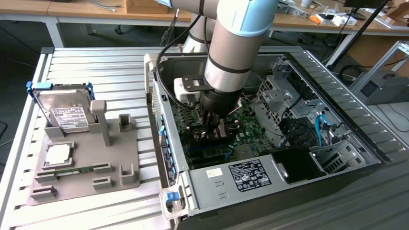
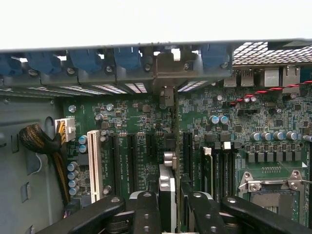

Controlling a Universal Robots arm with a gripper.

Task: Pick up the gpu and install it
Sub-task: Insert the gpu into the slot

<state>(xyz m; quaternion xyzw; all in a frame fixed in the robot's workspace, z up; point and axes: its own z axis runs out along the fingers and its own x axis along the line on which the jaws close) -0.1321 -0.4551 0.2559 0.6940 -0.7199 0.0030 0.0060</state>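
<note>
On the gripper [image 2: 169, 210], the fingers [image 2: 146, 209] look matt black, and the gpu [image 2: 167, 189] between them shows bare silvery metal, as does its end bracket [image 2: 170, 66]. Under the fingers, the motherboard [image 2: 136, 122] is green with a slight sheen. Ahead of them, blue plastic clips [image 2: 126, 57] sit on the dull grey metal of the case [image 2: 24, 112].

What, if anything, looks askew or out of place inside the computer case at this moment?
Nothing stands out. The claw grips the gpu upright, edge-on above the motherboard and in line with its expansion slots. No tilt or damage shows.
</note>
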